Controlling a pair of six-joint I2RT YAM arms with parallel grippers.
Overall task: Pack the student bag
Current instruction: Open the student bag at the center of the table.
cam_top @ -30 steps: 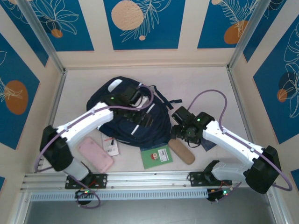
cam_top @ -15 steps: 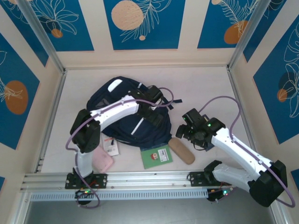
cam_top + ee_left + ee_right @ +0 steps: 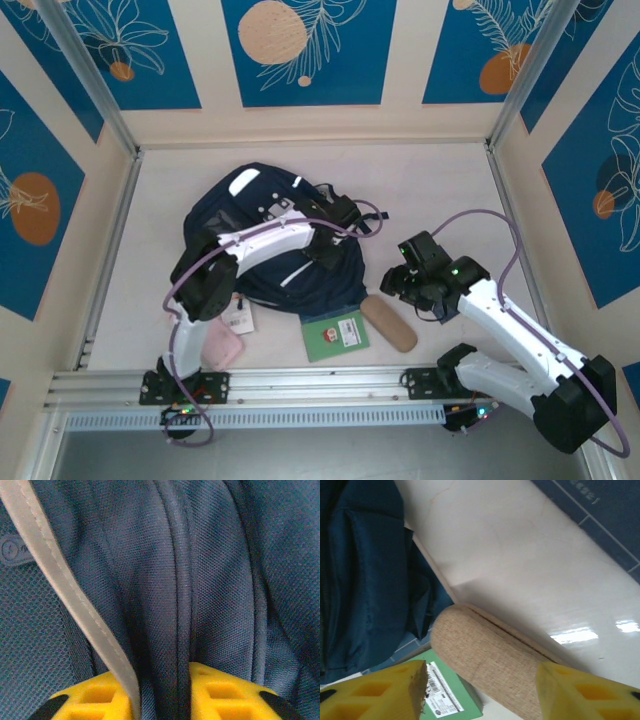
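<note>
One pink soft oblong case (image 3: 218,347), lower left of the counter (image 3: 450,180), a white printed tag (image 3: 238,318) just beside it. One student bag (image 3: 262,235), a large dark navy fabric backpack with white stripes, lying left of centre. Left gripper (image 3: 338,232) on the bag's right side, yellow fingers (image 3: 85,702) pinched narrow on a fabric fold. One flat green booklet (image 3: 335,335) below the bag. One tan burlap pouch (image 3: 388,322) just right of the booklet. Right gripper (image 3: 396,285) over the pouch's upper end, fingers (image 3: 585,690) wide apart, holding nothing.
</note>
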